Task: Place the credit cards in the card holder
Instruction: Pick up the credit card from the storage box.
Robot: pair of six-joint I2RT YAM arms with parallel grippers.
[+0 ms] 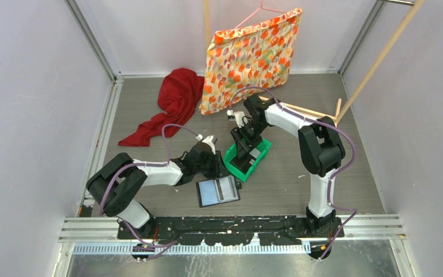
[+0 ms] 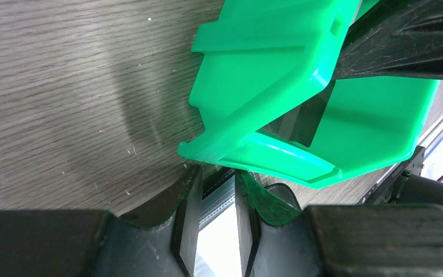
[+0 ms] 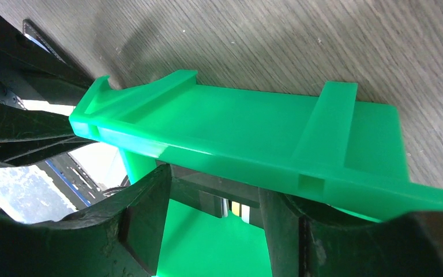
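Two sets of jaws share one step, I judge: fishing a card out for the holder. My left jaws (image 2: 218, 180) sit nearly together, with a pale strip between them; I cannot tell whether they grip it. Beside them the card holder (image 1: 218, 191) lies open on the counter (image 1: 288, 184). Further right, inside the green tray (image 1: 237, 168), my right jaws (image 3: 213, 193) stand wide, straddling the credit cards (image 3: 207, 196); I cannot tell whether they pinch them. Next comes a firm pinch, then a lift clear of the tray wall.

Bright even light, soft shadows; left end effector (image 2: 216, 187) blurs close-up.
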